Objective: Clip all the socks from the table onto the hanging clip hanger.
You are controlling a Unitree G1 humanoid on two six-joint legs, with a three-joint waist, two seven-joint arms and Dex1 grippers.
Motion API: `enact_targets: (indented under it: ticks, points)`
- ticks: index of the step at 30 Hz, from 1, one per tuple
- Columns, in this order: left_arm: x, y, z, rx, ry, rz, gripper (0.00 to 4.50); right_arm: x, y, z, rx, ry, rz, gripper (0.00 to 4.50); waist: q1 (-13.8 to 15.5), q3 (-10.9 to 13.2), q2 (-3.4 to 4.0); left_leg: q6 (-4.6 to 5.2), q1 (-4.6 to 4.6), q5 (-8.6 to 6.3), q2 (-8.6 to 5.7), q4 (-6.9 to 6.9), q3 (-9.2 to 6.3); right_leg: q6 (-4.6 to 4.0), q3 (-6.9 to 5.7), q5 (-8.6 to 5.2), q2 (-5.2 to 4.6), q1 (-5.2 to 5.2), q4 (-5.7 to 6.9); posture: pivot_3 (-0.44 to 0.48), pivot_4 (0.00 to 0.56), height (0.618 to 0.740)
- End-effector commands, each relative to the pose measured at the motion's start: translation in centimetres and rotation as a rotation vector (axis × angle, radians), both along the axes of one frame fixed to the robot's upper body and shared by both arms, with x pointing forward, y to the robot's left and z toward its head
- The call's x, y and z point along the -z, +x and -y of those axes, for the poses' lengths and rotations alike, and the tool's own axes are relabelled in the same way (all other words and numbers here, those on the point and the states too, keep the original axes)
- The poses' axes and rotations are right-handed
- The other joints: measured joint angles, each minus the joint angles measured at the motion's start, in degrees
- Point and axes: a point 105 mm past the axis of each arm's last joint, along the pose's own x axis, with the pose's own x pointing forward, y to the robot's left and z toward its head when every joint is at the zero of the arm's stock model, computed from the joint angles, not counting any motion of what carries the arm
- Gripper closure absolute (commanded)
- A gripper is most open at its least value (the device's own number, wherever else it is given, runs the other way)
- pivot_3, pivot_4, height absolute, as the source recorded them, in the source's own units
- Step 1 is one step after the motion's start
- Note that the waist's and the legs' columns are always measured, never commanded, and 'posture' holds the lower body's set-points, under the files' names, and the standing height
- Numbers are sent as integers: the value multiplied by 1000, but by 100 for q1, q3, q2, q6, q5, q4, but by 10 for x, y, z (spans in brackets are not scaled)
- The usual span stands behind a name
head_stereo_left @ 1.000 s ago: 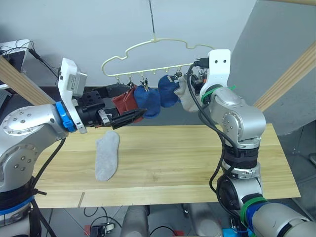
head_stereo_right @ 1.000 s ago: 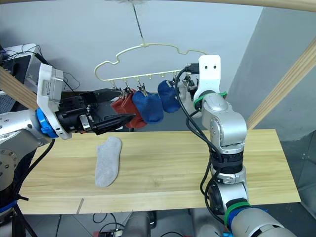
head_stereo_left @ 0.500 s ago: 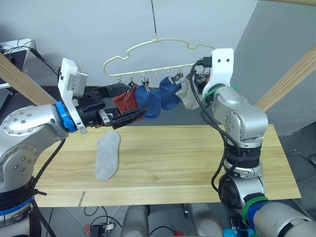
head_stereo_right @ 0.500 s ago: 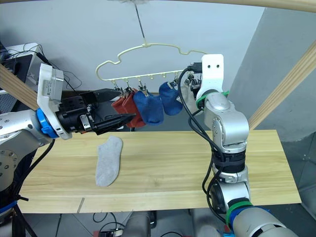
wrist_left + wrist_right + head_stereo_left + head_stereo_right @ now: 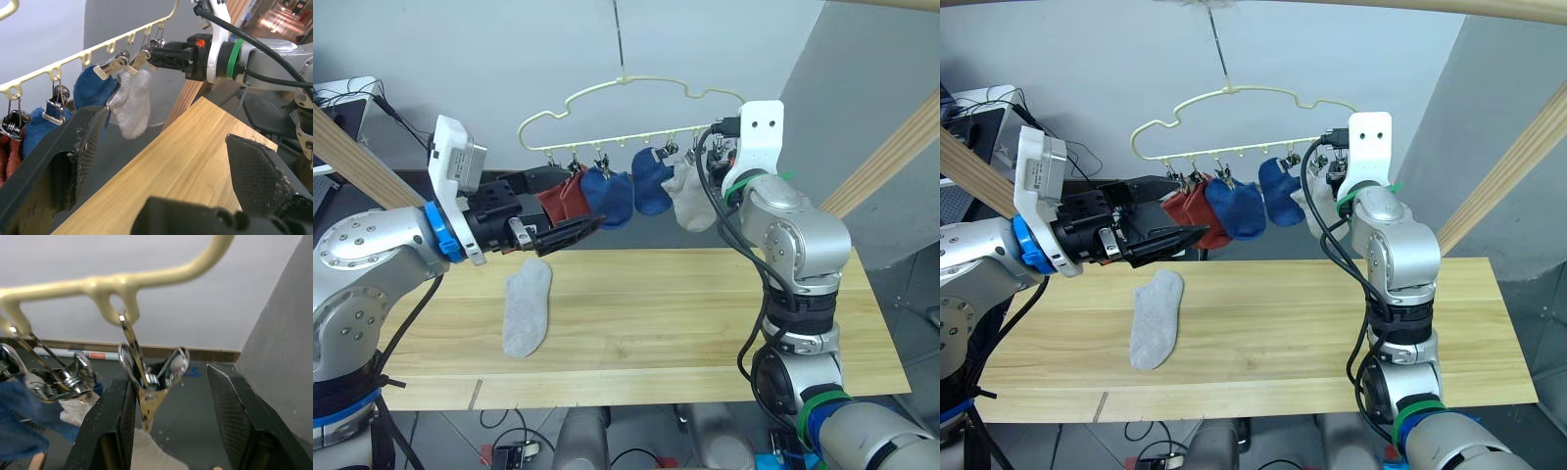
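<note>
Left eye view: five socks hang on the clip hanger (image 5: 626, 88), two rust red, two blue, and a white-grey sock (image 5: 693, 203) newly clipped at the right end; one grey sock (image 5: 527, 309) lies flat on the desk (image 5: 685, 313), left of centre. The left gripper (image 5: 570, 233) hovers above and just right of that sock, jaws spread and empty. Right eye view: the right gripper (image 5: 1330, 172) sits up at the hanger's right end, beside the last clips. Compared with a second ago, the right arm has drawn back to the right, and the white-grey sock, then half hidden against the arm, now hangs free; the hanger's right end has also shifted slightly to the right. Left wrist view: its own jaws stand wide apart with nothing between them; beyond them the white-grey sock dangles from a clip, held by a small bite of cuff. Risk: if the hanger swings as the right arm pulls clear, that thin grip may slip and drop the sock. Right wrist view: jaws released, straddling an empty metal clip (image 5: 146, 382) under the hanger bar. Risk: withdrawing at an angle could snag this clip, tilting the hanger and shaking the row. One sock left to clip, I judge.
</note>
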Motion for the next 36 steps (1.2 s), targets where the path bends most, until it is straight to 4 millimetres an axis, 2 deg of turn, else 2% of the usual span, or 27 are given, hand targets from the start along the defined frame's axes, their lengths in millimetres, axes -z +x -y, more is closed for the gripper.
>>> enact_targets:
  ticks: [1,12,32,36]
  points:
    - [-8,-4,2,11,5,56,57,-18,-5,1,11,10,73,2216,-4,0,0,0,0,0,0,0,0,0,0,0,0,0,1,-121,304,740]
    - [-7,-5,2,-2,3,60,57,-30,1,-18,-32,39,99,2216,-8,0,0,0,0,0,0,1,-1,0,-1,0,0,0,2,-109,299,740]
    - [-6,-5,0,-17,2,63,57,-35,9,-23,-31,46,119,2216,9,0,0,0,0,0,0,3,-2,-1,-2,1,0,0,5,-97,294,740]
    - [-6,-5,-1,-19,2,63,57,-35,9,-22,-22,44,117,3480,9,0,0,0,0,0,0,3,-2,-1,-2,1,0,0,5,-97,295,740]
